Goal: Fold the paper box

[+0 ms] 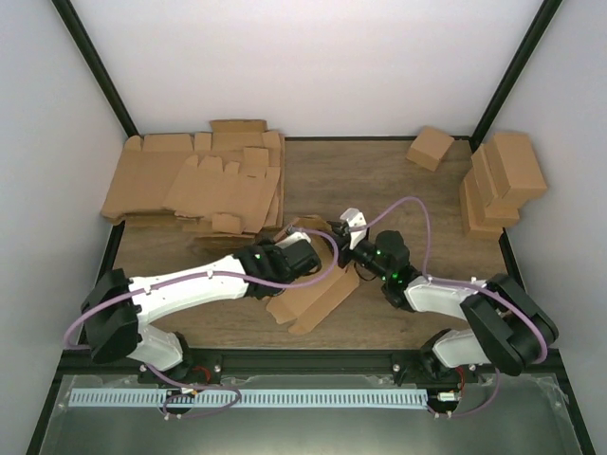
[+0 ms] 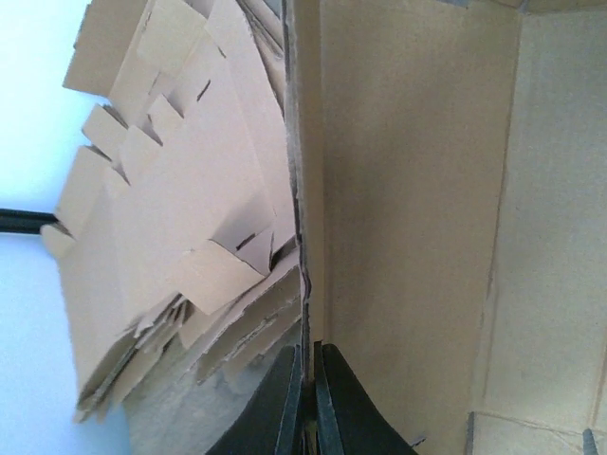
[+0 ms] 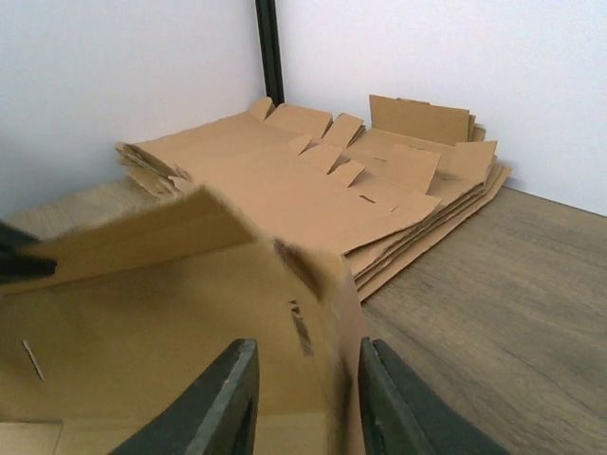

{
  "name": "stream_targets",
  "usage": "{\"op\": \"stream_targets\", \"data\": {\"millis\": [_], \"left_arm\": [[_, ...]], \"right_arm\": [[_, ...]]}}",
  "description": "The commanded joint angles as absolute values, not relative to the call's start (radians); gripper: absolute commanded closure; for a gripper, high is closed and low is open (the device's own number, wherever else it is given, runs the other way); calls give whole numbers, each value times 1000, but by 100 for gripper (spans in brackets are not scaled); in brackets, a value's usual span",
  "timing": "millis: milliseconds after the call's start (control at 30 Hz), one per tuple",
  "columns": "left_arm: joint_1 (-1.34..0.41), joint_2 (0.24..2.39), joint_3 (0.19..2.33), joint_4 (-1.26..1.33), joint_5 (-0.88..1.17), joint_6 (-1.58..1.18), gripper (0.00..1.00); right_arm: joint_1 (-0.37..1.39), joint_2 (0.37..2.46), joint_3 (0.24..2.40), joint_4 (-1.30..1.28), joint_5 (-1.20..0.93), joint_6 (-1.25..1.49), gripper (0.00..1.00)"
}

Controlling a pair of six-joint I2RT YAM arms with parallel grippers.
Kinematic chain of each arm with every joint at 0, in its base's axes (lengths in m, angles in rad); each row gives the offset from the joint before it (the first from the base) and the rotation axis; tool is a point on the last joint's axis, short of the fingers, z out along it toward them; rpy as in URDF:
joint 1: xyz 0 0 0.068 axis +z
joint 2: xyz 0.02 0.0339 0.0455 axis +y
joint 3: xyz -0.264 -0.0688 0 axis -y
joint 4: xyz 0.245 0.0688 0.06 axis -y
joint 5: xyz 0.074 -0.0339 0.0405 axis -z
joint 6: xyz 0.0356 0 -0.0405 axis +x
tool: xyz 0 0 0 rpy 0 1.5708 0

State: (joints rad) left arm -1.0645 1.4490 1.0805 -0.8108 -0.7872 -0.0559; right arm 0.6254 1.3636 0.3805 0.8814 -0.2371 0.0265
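Observation:
The paper box [image 1: 313, 294] lies partly folded at the table's middle, between both arms. In the left wrist view, my left gripper [image 2: 309, 349] is shut on the thin edge of one upright wall of the box [image 2: 408, 190]. From above, this gripper [image 1: 318, 248] sits at the box's far-left side. My right gripper [image 3: 305, 355] stands open, its fingers on either side of a blurred flap of the box [image 3: 142, 313] without pinching it. In the top view the right gripper [image 1: 343, 235] is at the box's far end, close to the left one.
A stack of flat cardboard blanks [image 1: 199, 180] fills the far left corner, also visible from both wrists [image 2: 171, 190] [image 3: 313, 180]. Finished boxes [image 1: 503, 180] are piled at the far right, and one small box [image 1: 430, 147] stands near the back wall.

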Motion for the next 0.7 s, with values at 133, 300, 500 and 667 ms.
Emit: {"op": "stream_targets", "data": {"millis": [133, 300, 500, 667], "left_arm": [[-1154, 1525, 1088, -837, -976, -47, 96], [-1183, 1536, 1082, -823, -1002, -28, 96], [-1237, 1532, 1067, -807, -1065, -11, 96], [-1276, 1583, 1060, -805, -1097, -10, 96]], "right_arm": [[525, 1236, 333, 857, -177, 144, 53], [376, 1250, 384, 728, -297, 244, 48], [221, 1447, 622, 444, -597, 270, 52], [219, 1696, 861, 252, -894, 231, 65]]}}
